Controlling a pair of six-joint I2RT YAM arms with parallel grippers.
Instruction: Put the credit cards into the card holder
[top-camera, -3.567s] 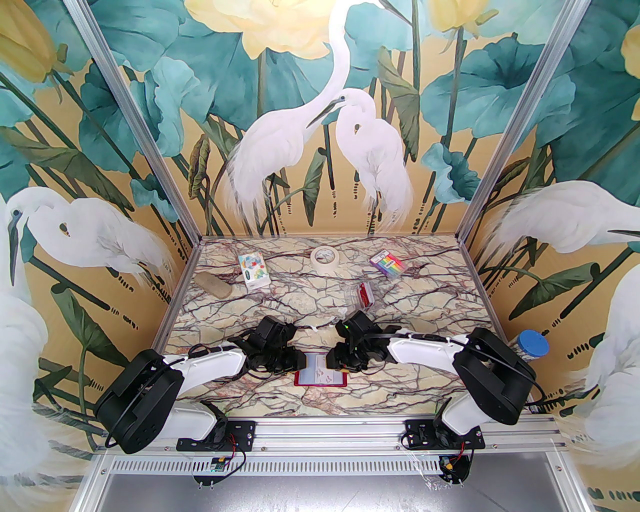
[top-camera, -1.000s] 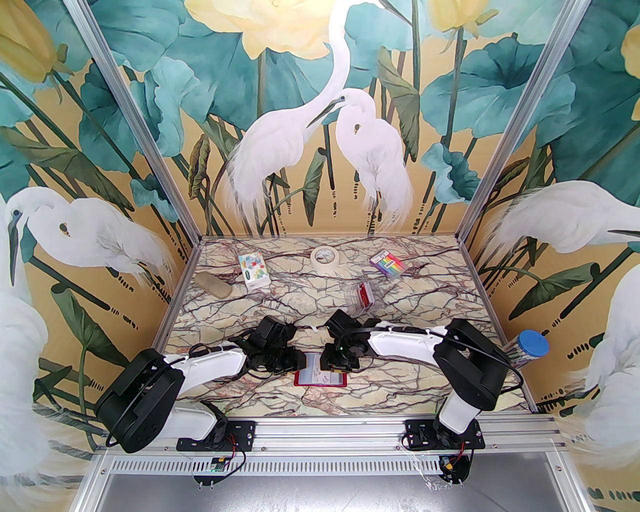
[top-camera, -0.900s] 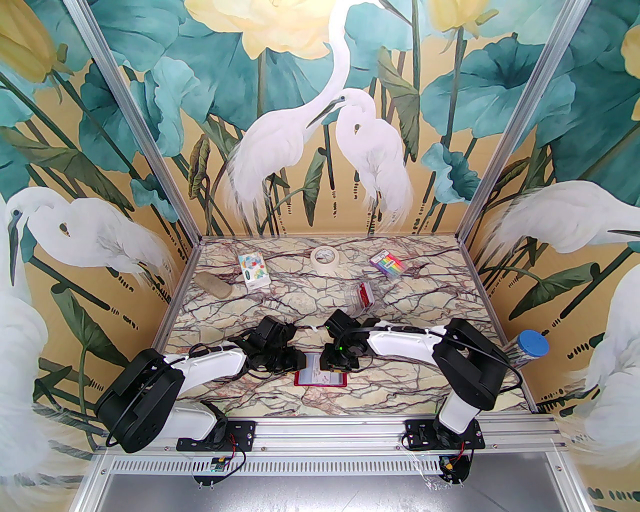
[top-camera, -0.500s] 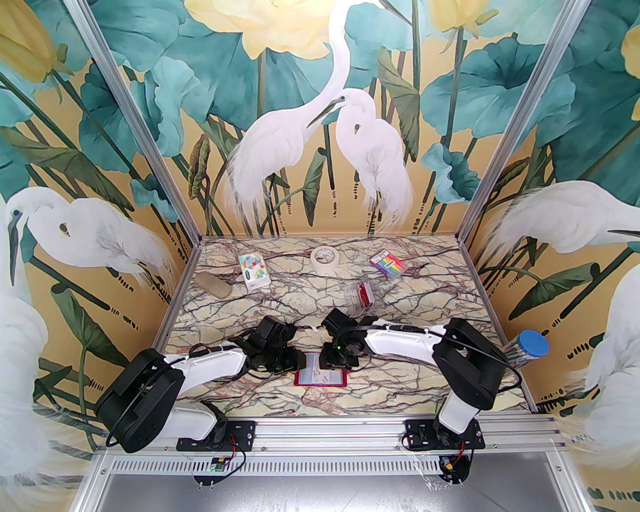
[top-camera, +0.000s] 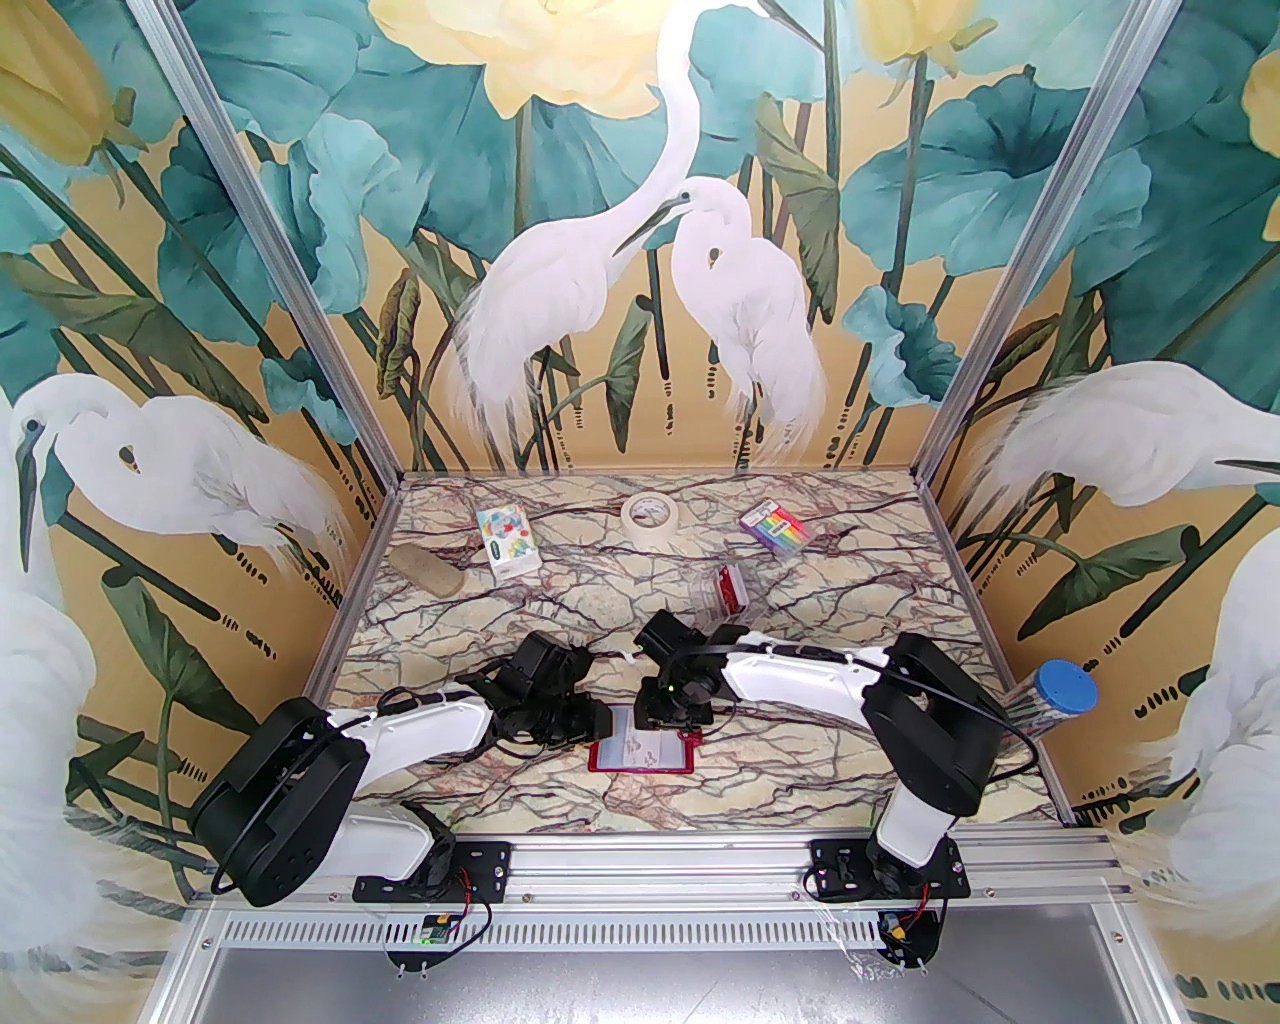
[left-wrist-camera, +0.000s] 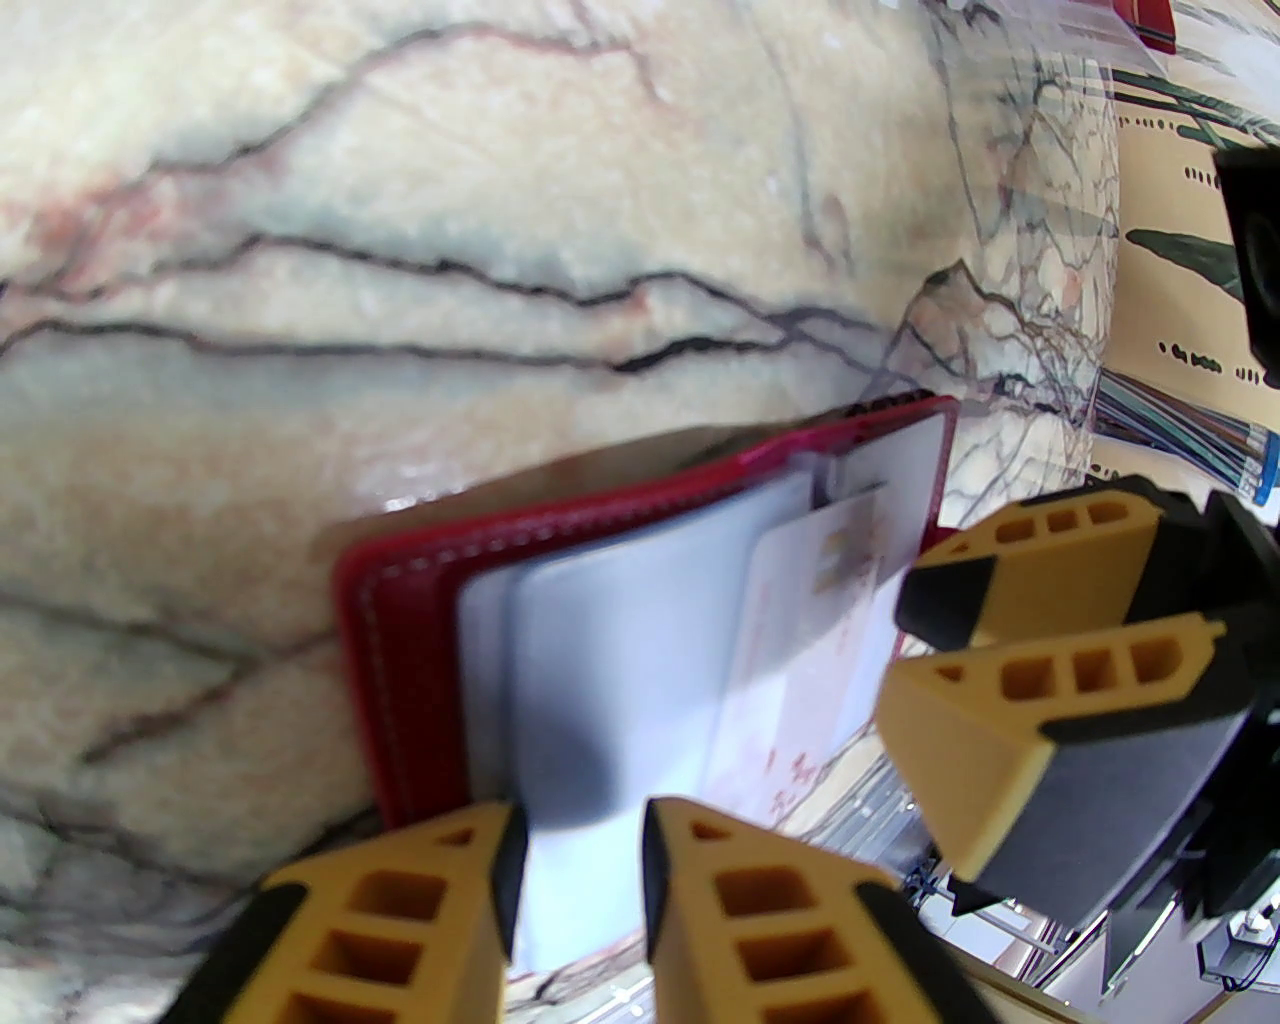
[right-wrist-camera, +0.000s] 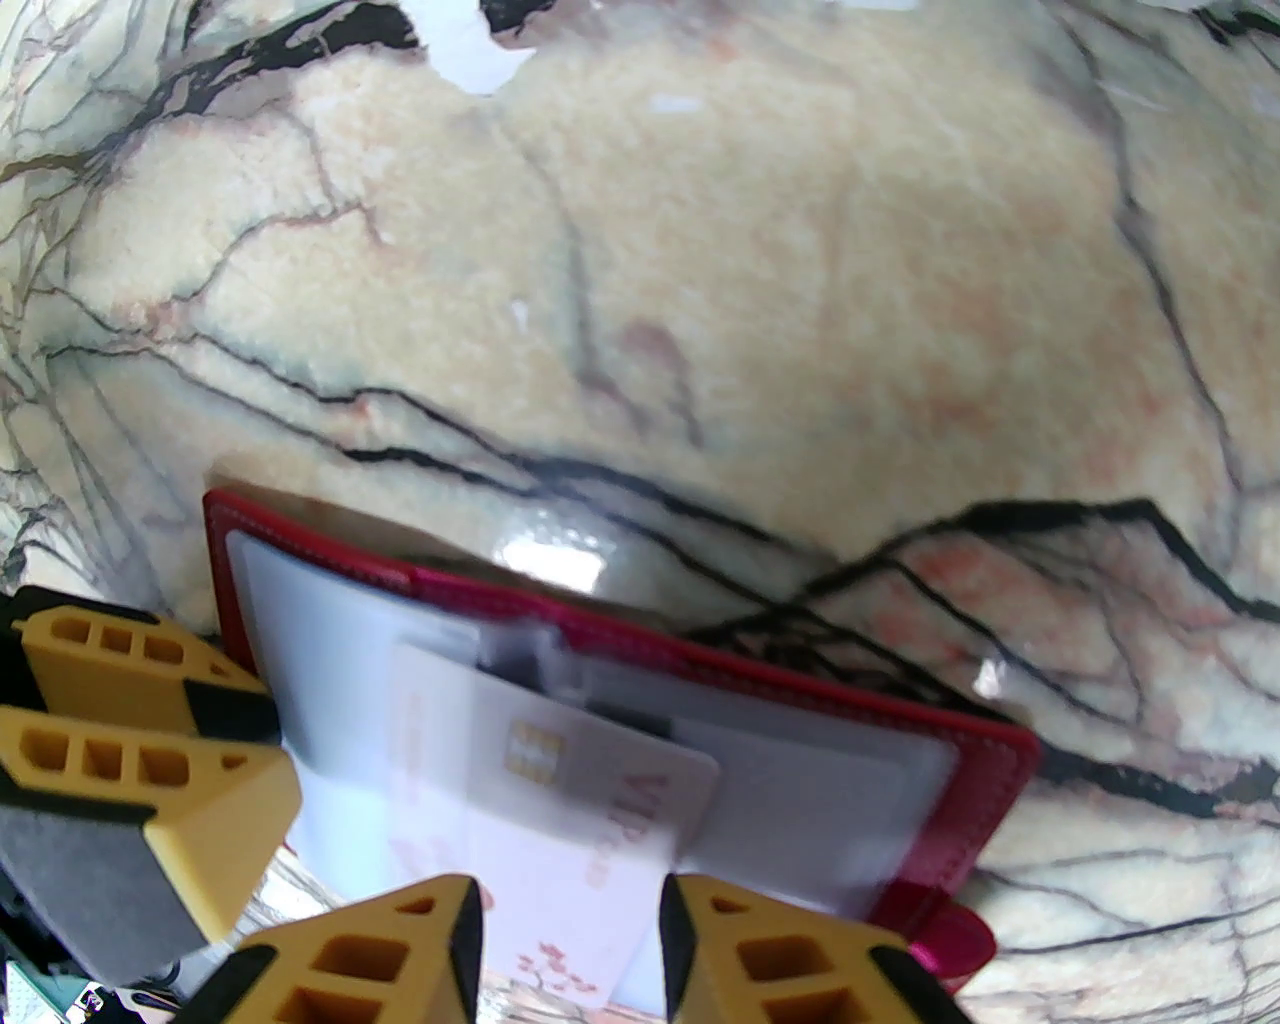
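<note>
Right arm shifted left over card holder (top-camera: 640, 752) since earlier frame. One holder, open flat on desk (top-camera: 800, 620), lower centre, long axis left-right. One credit card (right-wrist-camera: 560, 830) counted, partly sleeved, near end cut off. Left gripper (left-wrist-camera: 575, 880) jaws apart over clear sleeve; right gripper (right-wrist-camera: 565, 950) jaws astride card, contact unclear.

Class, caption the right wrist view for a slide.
Right gripper slides a pale card into the open red card holder.

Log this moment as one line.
left gripper: at sleeve | right gripper: over credit card | credit card: partly in card holder | task: unfinished
</note>
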